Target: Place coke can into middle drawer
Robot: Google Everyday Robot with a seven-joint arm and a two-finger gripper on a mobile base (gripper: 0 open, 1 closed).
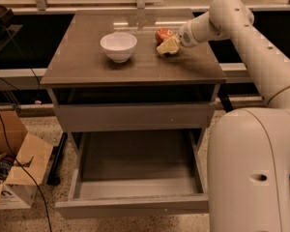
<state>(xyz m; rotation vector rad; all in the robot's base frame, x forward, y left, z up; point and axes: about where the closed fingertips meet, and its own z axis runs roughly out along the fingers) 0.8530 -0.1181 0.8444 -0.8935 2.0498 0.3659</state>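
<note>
The coke can (163,34) is a small red-orange can on the brown cabinet top (87,62), right of the white bowl. My gripper (167,46) reaches in from the right and sits low on the top, right against the can's near right side. Its pale yellow fingers (168,45) partly cover the can. The middle drawer (135,197) is pulled out below, a wide grey tray with low walls, and holds nothing visible.
A white bowl (118,46) stands on the cabinet top left of the can. A shut grey drawer front (135,116) sits above the open drawer. A cardboard box (14,173) and cables lie on the floor at the left. My pale arm (251,168) fills the right side.
</note>
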